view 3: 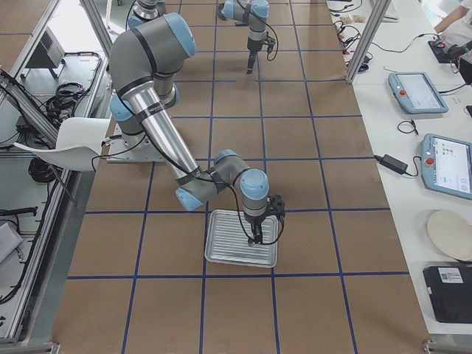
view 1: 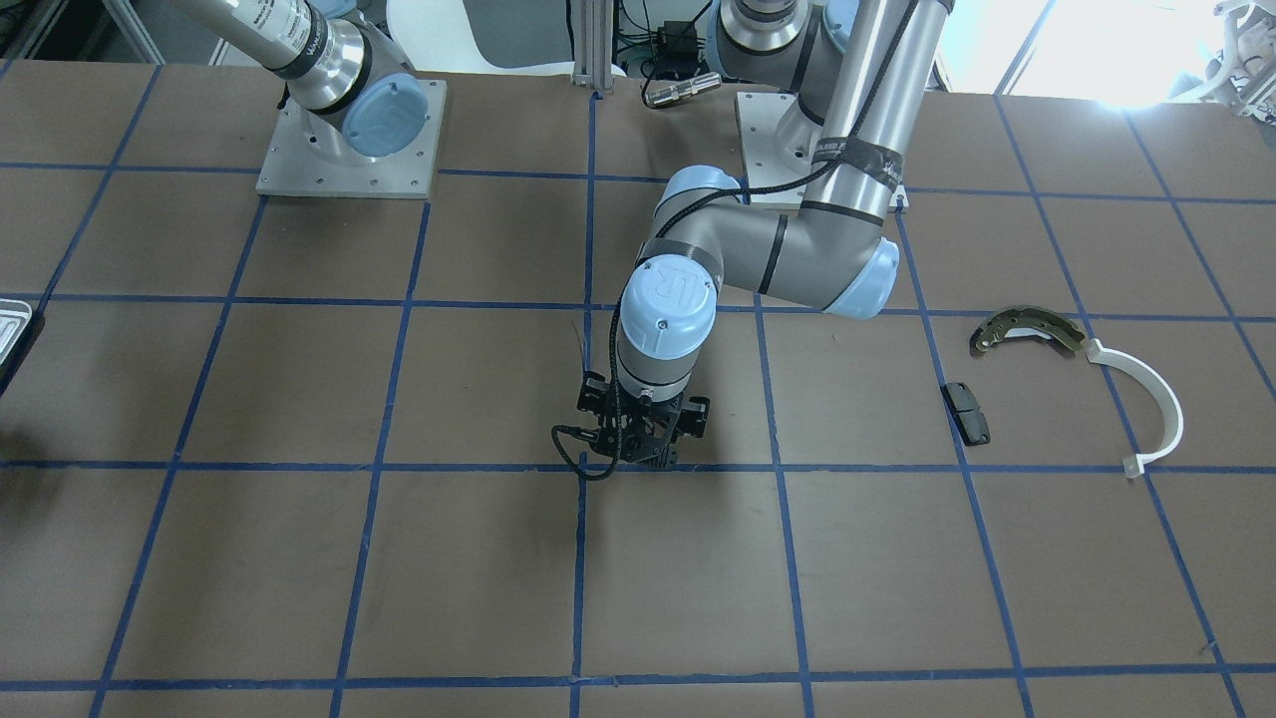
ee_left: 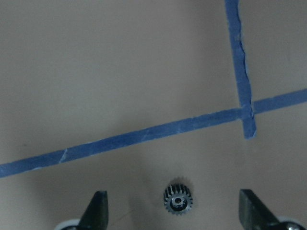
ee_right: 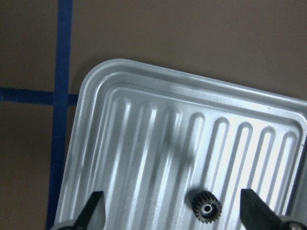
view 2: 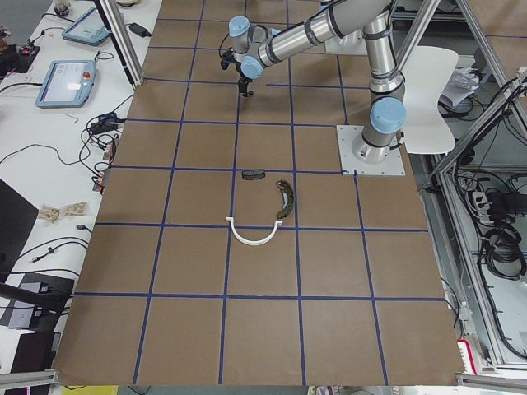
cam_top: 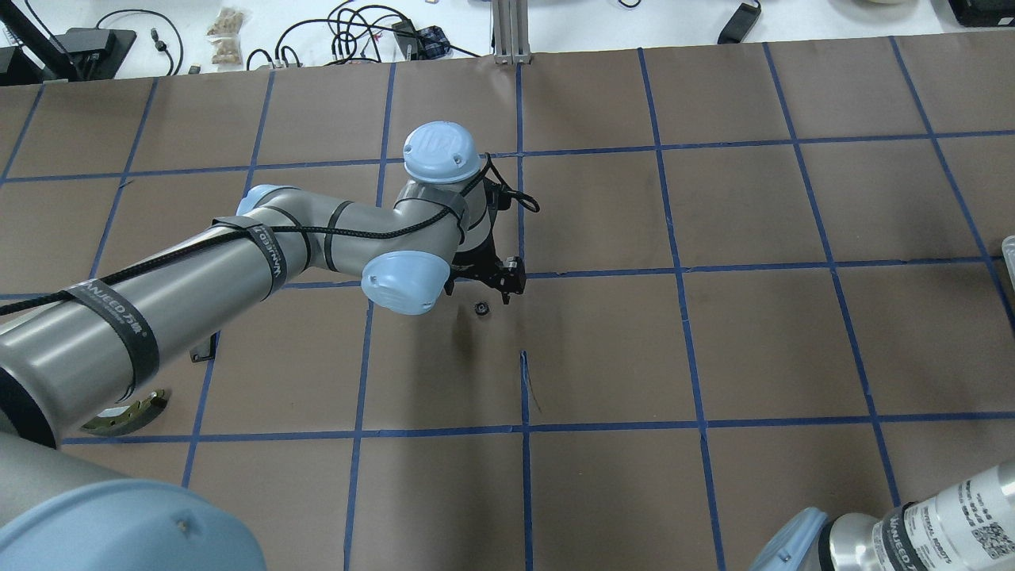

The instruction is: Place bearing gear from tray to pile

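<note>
Brown paper gridded with blue tape covers the table (view 1: pixel 299 558) in every view. We see the left gripper (ee_left: pixel 173 213) low over the table's middle, its fingers spread wide and holding nothing. A small black loose gear (cam_top: pixel 480 308) lies flat on the paper between them, touching neither finger, near a tape crossing. The right gripper (ee_right: pixel 173 211) hovers over the tray (ee_right: pixel 120 120), likewise spread and empty. We find the bearing gear (ee_right: pixel 206 209) lying flat on the tray's ridged floor between its fingers, nearer the finger at the view's right. The pile (view 1: pixel 1037 334) sits well apart from both grippers, on the robot's left side. It consists of an olive-brass brake shoe (view 2: pixel 284 200), a white plastic arc (view 2: pixel 251 236) with one end just beside the shoe, and a black pad (view 2: pixel 252 174) nearby.
</note>
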Controlling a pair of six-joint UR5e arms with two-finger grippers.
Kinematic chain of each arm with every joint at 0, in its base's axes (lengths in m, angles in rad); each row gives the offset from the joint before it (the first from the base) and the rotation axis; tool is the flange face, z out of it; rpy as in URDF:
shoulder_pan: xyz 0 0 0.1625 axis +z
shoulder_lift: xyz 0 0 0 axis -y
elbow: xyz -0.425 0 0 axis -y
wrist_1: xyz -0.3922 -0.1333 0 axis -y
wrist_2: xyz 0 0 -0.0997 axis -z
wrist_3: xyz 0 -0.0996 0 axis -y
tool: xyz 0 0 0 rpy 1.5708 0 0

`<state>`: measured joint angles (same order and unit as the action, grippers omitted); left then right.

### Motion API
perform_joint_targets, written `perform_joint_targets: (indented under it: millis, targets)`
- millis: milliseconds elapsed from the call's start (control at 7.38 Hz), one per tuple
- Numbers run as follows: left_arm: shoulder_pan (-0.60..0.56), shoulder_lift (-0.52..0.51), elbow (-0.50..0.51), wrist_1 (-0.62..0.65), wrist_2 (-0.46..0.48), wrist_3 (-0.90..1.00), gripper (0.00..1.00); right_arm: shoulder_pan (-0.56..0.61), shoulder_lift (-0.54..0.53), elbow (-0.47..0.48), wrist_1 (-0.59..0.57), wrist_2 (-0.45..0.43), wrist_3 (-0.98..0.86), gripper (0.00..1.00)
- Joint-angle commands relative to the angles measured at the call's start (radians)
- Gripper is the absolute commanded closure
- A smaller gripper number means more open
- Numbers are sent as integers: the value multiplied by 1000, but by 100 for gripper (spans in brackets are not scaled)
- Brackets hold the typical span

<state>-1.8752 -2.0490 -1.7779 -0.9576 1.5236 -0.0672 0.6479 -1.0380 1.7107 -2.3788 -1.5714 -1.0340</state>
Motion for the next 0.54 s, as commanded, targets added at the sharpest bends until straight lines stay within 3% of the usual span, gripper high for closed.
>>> perform_joint_targets:
  millis: [0,271,406]
  targets:
    - [-7,-6,-1,-1,-3,3,18,-13,47,-54,1,1,-4,0]
    - [-7,-13,-1,-3,-3,3,27,-34,55,-52,15,1,-4,21]
    - [-7,-14,-3,-7,0,12,42,-36,56,-49,16,-2,-6,40]
